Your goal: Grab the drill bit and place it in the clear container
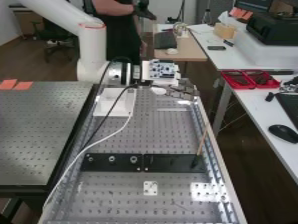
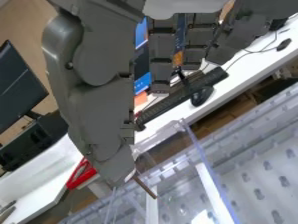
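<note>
Grasps a slim, straight, brownish drill bit in the dark grey hand, with moulded, rounded shells and blocky, ridged segments along the fingers. In the wrist view, leaves the bit jutting at a slant from the thumb's blunt tip, against the see-through walls of the clear container; cannot tell whether above the rim or just inside. Catches light along the container's thin, straight edges, with a flat white strip across it.

Behind the hand, carries a bare circuit board by the smooth, tubular white arm. Beside the hand, on the metal bench with its grid of round holes, holds an open, square-cornered white box. Toward the near end, bears a flat black plate with round metal fittings, and near its other end a thin, tilted wooden stick. Farther out, on a smooth white desk, holds glossy red trays and a rounded black mouse.
</note>
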You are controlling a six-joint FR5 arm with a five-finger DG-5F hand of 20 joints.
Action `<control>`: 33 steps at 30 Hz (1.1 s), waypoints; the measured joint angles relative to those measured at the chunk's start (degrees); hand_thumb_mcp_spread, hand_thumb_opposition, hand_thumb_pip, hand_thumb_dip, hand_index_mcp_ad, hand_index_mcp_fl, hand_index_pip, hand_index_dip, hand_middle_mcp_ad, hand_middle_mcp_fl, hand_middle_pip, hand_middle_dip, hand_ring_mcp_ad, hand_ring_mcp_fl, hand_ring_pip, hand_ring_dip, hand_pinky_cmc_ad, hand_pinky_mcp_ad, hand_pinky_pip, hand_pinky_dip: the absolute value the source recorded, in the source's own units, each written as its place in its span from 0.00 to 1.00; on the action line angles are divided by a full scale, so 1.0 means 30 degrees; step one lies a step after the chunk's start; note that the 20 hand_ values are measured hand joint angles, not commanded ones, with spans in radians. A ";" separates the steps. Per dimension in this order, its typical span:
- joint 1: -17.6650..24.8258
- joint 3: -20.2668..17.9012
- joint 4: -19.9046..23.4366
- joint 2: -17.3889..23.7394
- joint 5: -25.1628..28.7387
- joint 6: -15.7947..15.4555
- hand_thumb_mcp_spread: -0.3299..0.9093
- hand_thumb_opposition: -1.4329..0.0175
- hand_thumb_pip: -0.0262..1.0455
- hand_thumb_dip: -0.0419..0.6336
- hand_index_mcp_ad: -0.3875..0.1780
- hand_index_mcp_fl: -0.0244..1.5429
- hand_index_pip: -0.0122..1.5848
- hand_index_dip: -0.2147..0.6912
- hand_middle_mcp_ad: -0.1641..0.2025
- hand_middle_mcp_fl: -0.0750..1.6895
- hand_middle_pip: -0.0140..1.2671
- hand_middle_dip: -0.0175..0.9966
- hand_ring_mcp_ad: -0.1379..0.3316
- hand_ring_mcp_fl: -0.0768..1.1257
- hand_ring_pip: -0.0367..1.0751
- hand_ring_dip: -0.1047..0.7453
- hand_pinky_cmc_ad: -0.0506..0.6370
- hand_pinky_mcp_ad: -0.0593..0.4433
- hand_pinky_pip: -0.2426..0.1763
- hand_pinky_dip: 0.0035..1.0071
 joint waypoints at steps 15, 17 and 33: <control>0.0106 0.0182 -0.0394 -0.0482 0.0324 0.0025 0.77 0.26 0.41 0.49 0.39 0.73 0.33 0.71 0.64 0.25 0.11 0.24 0.55 0.14 0.14 0.18 0.55 0.35 0.40 0.15; 0.0074 0.0288 -0.0599 -0.0484 0.0069 -0.0050 0.75 0.29 0.42 0.49 0.38 0.66 0.31 0.72 0.64 0.22 0.11 0.24 0.55 0.14 0.14 0.18 0.55 0.35 0.40 0.15; -0.0182 0.0383 -0.0759 -0.0309 -0.0181 -0.0255 0.64 0.42 0.51 0.48 0.45 0.37 0.06 0.77 0.64 0.13 0.10 0.24 0.56 0.07 0.13 0.18 0.51 0.35 0.40 0.15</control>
